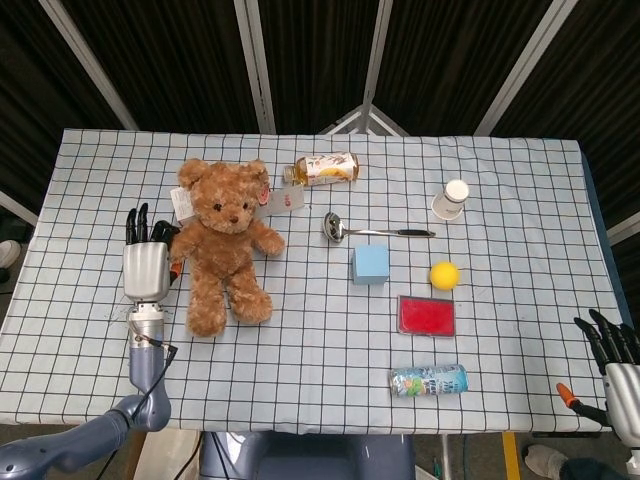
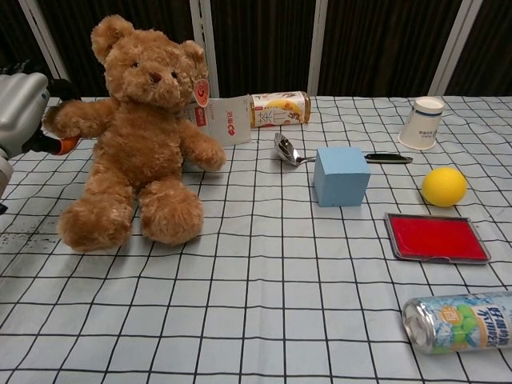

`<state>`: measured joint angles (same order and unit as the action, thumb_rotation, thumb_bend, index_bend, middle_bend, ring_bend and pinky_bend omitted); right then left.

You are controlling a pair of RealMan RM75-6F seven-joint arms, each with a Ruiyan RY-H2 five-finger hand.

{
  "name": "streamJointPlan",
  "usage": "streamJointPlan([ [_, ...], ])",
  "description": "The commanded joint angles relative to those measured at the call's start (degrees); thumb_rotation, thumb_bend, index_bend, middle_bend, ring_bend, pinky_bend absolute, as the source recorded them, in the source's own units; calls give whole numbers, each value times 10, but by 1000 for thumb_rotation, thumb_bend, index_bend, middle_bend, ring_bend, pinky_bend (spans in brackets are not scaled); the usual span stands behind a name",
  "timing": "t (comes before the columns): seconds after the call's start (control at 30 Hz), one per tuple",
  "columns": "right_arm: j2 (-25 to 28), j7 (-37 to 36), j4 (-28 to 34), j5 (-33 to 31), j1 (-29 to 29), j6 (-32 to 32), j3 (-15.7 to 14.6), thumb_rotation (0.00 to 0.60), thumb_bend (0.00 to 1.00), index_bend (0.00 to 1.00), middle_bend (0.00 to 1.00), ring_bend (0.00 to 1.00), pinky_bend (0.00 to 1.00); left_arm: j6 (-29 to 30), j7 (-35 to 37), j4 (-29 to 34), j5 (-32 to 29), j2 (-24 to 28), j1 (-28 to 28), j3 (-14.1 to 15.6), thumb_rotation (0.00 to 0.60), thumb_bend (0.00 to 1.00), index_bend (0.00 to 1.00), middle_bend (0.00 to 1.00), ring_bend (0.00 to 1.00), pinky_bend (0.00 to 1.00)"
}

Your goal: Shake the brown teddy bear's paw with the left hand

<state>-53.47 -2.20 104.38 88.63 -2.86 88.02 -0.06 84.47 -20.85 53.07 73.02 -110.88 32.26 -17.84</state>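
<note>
The brown teddy bear [image 1: 224, 240] [image 2: 140, 132] sits upright on the checked tablecloth at the left. My left hand [image 1: 146, 262] [image 2: 22, 112] holds the paw [image 2: 58, 121] of the bear's outstretched arm on its left side in view; an orange-tipped thumb shows under the paw. My right hand [image 1: 615, 372] hangs off the table's near right corner, fingers apart, holding nothing.
A white carton [image 2: 222, 119] and a lying bottle [image 1: 323, 168] sit behind the bear. A ladle [image 1: 370, 230], blue cube [image 1: 370, 264], yellow ball [image 1: 444, 275], red pad [image 1: 427, 315], lying can [image 1: 428, 380] and paper cup [image 1: 452, 198] occupy the middle and right.
</note>
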Motion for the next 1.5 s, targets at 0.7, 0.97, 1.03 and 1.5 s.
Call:
streamJointPlan([
  [0.7, -2, 6, 1, -3, 2, -5, 0, 600, 218, 117, 61, 86, 0, -9, 22, -57, -3, -13, 1, -2, 600, 557, 470, 323, 1, 0],
  [0.97, -1, 4, 2, -2, 1, -3, -1, 600, 217, 116, 61, 86, 0, 5, -3, -22, 5, -3, 1, 0, 600, 557, 471, 321, 2, 0],
  [1.03, -1, 4, 3, 0, 2, -5, -2, 600, 218, 117, 61, 85, 0, 2, -9, -28, 7, -1, -4, 8, 600, 556, 470, 321, 1, 0],
  [1.5, -2, 11, 4, -2, 4, -8, -2, 600, 218, 117, 61, 85, 0, -20, 9, -77, -7, -12, -13, 9, 600, 553, 464, 320, 2, 0],
])
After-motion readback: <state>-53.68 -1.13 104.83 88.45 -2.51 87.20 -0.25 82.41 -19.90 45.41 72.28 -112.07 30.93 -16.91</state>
